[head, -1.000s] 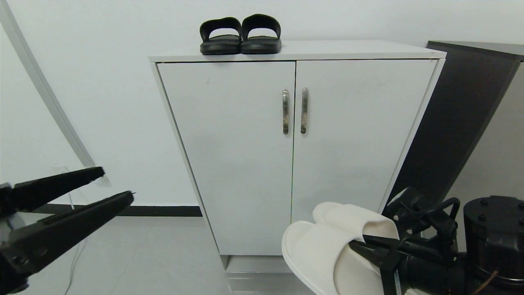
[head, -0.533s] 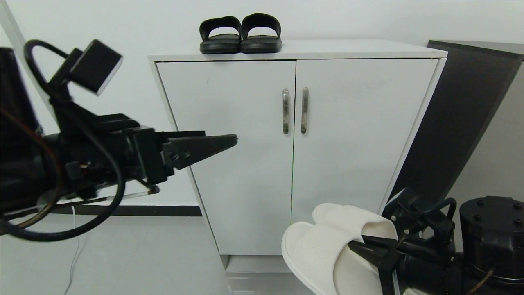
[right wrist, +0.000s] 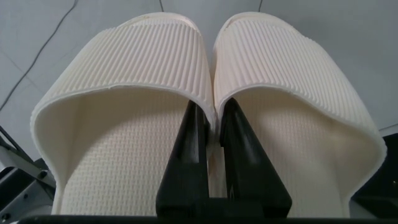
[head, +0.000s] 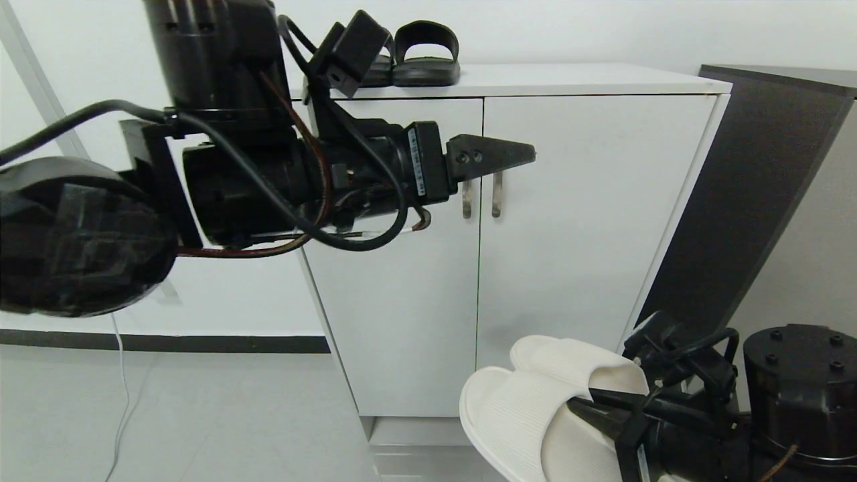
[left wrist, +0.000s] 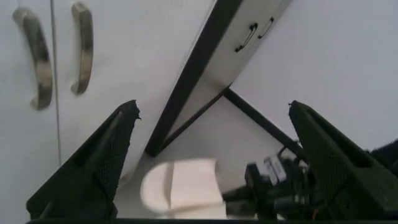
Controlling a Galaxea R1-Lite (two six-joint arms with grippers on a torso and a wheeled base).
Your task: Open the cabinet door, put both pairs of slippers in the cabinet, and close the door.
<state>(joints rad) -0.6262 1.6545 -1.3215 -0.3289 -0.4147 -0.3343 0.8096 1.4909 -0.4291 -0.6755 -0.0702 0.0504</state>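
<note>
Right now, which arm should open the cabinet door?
Left. The left tool is open at the height of the door handles; the right tool sits low, shut on the white slippers.

The left arm (head: 234, 174), across the upper left of the head view, is black throughout: thick cylindrical housings, a glossy rounded joint, looped black cables and a thin reddish-brown wire. A white label strip (head: 416, 161) rings its wrist, under a boxy black camera (head: 355, 47). The left claw (head: 519, 155) is a tapered matte plate with two small screws. At lower right, the right claw (head: 589, 407) is slim and black, beside a round housing (head: 800, 375) with screw heads on top.
</note>
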